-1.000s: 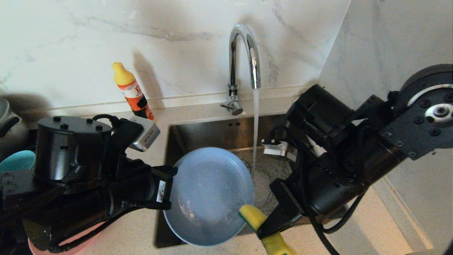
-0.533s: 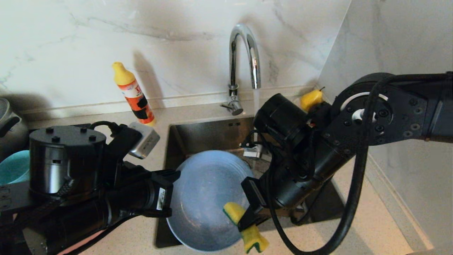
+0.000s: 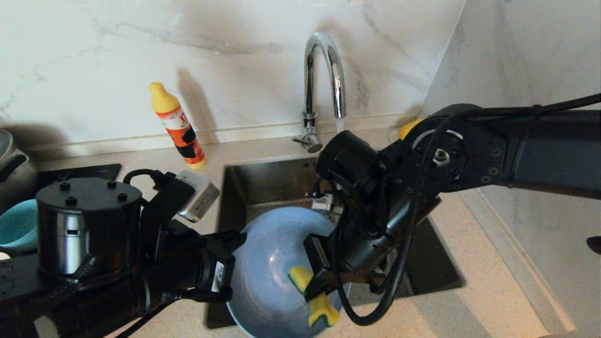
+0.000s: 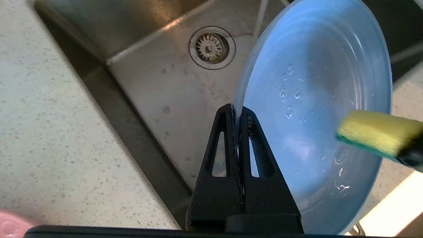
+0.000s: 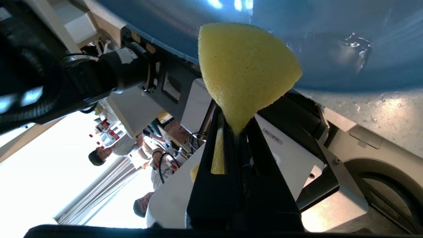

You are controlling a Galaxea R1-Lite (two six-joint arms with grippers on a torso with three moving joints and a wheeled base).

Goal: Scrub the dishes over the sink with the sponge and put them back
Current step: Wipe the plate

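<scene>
Over the sink: my left gripper pinches the grey-blue plate rim; my right gripper pinches the sponge against its face.

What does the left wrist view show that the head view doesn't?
Left wrist only: the drain in the sink floor, and the left gripper shut on the plate rim.

Head only: the faucet, the soap bottle, and a teal bowl.

Both: the plate tilted over the sink, the sponge against its face.
</scene>
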